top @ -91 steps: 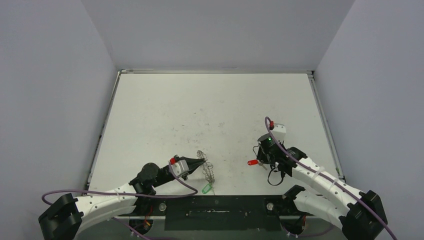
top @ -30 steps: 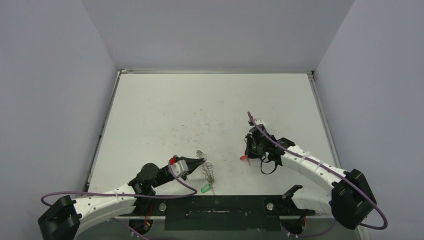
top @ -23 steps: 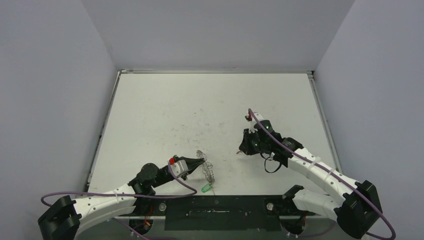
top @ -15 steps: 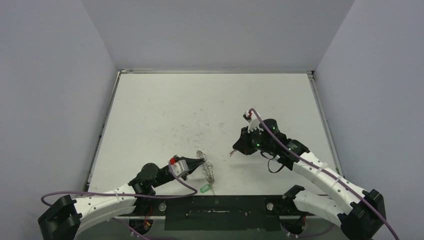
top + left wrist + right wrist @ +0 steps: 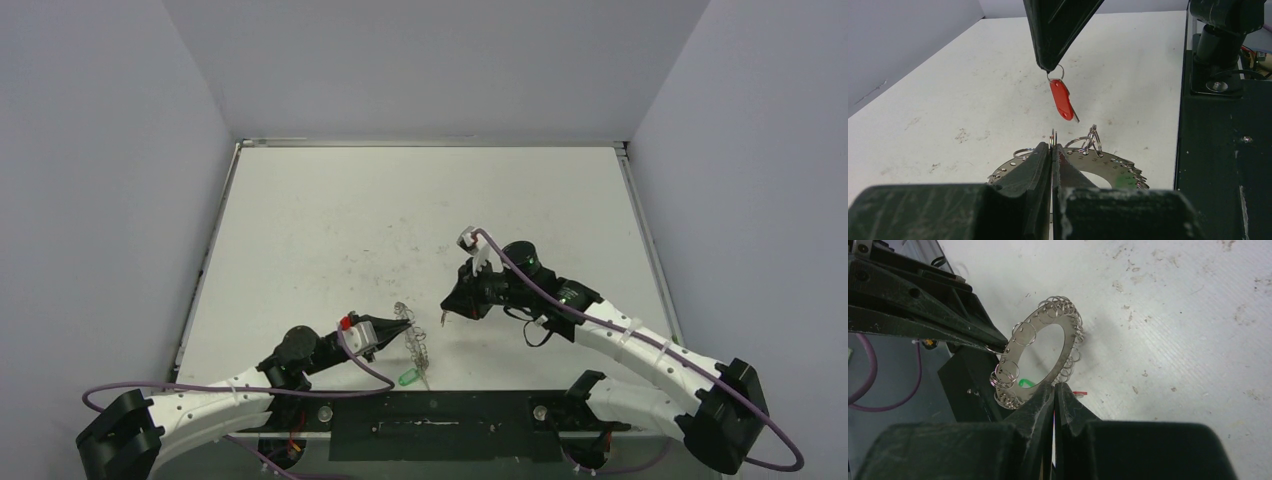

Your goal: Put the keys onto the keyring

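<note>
Pinching the red key (image 5: 1062,100), right gripper (image 5: 1049,67) should ease it left from 2 o'clock onto the keyring (image 5: 1100,161) (left gripper (image 5: 1052,147) clamps one loop)

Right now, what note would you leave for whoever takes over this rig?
Left gripper: shut on one wire loop of the keyring, held tilted up.
Right gripper: shut on the small ring of the red-tag key, which dangles just right of the keyring.
Green-tag key: at the keyring's near side; attached or not, cannot tell.
Done: red-tag key lifted to the keyring. Left: thread it onto a loop, then check the green one.
</note>
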Robot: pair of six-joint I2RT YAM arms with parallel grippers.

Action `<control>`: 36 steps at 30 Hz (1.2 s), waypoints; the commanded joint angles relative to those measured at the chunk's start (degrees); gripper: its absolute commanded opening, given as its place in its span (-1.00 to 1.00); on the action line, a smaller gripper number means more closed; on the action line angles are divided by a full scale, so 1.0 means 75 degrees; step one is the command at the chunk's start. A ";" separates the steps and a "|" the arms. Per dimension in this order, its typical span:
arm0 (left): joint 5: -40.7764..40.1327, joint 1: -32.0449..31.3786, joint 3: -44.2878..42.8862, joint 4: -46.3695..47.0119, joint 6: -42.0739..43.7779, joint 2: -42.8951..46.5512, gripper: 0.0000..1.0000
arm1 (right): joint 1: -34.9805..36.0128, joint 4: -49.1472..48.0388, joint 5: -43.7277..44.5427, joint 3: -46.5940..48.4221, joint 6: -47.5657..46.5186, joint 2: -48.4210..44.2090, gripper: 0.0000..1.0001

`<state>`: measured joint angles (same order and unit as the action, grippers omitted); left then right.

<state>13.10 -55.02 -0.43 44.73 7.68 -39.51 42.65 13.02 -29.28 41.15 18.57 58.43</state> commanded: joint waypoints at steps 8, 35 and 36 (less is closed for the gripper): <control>0.0257 -0.0023 -0.0380 0.0524 -0.0143 -0.0157 -1.00 | 0.0728 -0.1413 -0.0593 0.0690 -0.0635 0.0894 -1.00; 0.0069 -0.0023 -0.0400 0.0882 -0.0256 -0.0410 -1.00 | 0.0963 -0.1562 -0.1603 0.0649 -0.0788 0.1215 -1.00; 0.0069 -0.0023 -0.0402 0.0887 -0.0262 -0.0411 -1.00 | 0.0968 -0.1534 -0.1604 0.0644 -0.0809 0.1202 -1.00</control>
<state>13.91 -55.05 -0.78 47.35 6.42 -42.85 49.23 4.29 -39.31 44.21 13.93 67.31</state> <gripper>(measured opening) 0.010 0.025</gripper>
